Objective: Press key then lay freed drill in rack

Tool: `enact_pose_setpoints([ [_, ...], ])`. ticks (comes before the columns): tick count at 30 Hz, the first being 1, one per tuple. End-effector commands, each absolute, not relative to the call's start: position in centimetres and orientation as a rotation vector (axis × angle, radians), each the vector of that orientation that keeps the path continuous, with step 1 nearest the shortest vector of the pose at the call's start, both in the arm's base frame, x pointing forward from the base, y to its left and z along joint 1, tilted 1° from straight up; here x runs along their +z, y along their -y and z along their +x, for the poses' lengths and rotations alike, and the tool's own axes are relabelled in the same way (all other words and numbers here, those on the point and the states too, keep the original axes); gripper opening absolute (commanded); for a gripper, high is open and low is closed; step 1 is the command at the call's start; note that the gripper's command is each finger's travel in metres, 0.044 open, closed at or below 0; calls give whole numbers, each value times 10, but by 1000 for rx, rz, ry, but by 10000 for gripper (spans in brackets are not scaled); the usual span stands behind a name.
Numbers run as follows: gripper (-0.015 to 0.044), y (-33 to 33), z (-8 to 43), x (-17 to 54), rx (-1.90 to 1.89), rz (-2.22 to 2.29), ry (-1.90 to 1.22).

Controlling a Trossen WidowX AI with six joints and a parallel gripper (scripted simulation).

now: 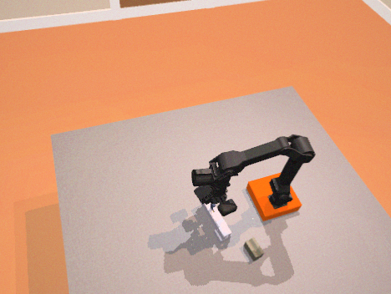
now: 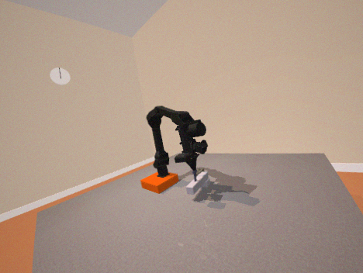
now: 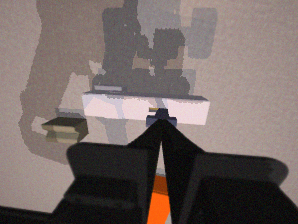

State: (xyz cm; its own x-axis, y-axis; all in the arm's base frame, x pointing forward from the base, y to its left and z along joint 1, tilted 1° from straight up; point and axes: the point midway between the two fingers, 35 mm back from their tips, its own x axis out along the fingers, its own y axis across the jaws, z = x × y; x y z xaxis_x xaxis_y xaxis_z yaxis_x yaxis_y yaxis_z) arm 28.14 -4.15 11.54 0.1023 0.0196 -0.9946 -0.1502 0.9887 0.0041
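Note:
A long white block point(image 1: 219, 223) point(image 2: 191, 188) point(image 3: 100, 105) lies on the grey table. My gripper point(image 1: 212, 205) point(image 2: 195, 175) point(image 3: 161, 123) is shut, pointing down with its tips at the top of the block, toward one end. A small dark blue piece shows right at the tips in the wrist view; I cannot tell whether it belongs to the fingers or to the key or drill. A small yellowish mark point(image 3: 153, 109) shows just beside it on the block. A small olive grooved block point(image 1: 253, 249) point(image 3: 65, 130), perhaps the rack, lies apart from the white one. The drill cannot be made out clearly.
The orange base point(image 1: 263, 202) point(image 2: 157, 184) point(image 3: 159, 202) of the arm stands near the white block. A thin pale ledge point(image 3: 107, 88) runs along the block's far side in the wrist view. The arm's shadows fall across the grey table point(image 1: 125, 167) point(image 2: 136, 233).

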Motion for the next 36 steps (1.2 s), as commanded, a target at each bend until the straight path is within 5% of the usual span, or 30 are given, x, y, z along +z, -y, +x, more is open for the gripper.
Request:
enact_pose_setpoints([
  [1,0,46,278,91,120,-109,-1524],
  [8,0,46,278,91,120,-109,-1524],
  [18,263,43,280,169,120,-109,-1523],
  [25,440,23,286,151,275,-264,-1504],
  [36,440,-109,264,68,1236,-1260,-1130],
])
